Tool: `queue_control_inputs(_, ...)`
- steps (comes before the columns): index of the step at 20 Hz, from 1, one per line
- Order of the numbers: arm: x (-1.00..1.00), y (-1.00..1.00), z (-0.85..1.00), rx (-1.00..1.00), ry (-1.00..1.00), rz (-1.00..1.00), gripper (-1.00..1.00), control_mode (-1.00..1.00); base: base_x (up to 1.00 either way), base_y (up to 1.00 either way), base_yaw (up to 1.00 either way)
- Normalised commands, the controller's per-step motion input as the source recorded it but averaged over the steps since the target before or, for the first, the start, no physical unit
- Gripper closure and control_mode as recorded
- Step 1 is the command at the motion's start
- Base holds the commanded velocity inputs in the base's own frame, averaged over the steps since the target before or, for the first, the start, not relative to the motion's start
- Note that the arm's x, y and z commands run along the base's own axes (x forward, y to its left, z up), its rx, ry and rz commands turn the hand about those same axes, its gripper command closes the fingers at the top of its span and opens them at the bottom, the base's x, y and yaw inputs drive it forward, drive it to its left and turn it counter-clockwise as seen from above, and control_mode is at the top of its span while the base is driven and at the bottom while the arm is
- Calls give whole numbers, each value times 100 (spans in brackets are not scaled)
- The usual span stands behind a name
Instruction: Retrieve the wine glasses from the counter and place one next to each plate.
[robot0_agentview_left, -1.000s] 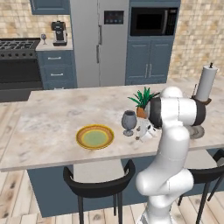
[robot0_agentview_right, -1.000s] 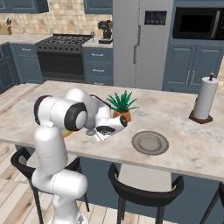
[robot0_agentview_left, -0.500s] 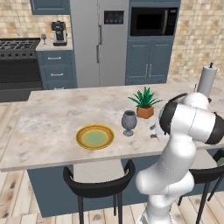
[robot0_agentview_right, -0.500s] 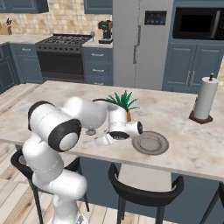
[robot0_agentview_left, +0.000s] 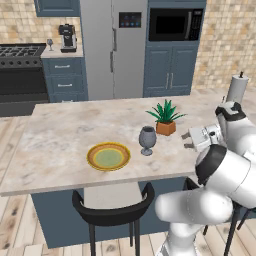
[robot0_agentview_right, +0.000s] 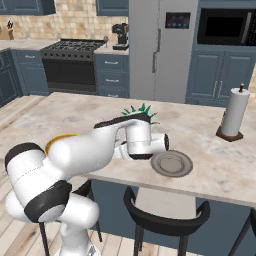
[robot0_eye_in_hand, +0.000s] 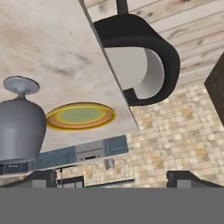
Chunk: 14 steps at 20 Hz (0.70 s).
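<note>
With one wine glass (robot0_agentview_left: 147, 140) standing mid-frame just beside the yellow plate (robot0_agentview_left: 108, 156), the gripper (robot0_agentview_left: 191, 140) hung wide and empty, best turned toward the small glass (robot0_agentview_left: 49, 43) upper left.

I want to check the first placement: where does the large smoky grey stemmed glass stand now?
In the left base view the large smoky grey stemmed glass stands upright on the marbled island top, just right of the yellow-rimmed green-centred plate and left of the potted green plant.
</note>
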Motion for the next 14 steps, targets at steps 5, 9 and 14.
queue_control_inputs(5,-76,11,95,-1,-25,-6,-100,-100,0,0,0)
queue_control_inputs(9,-100,14,93,-4,-47,-4,-100,-100,0,0,0)
queue_control_inputs(14,-94,29,83,-1,-43,-2,-100,-100,0,0,0)
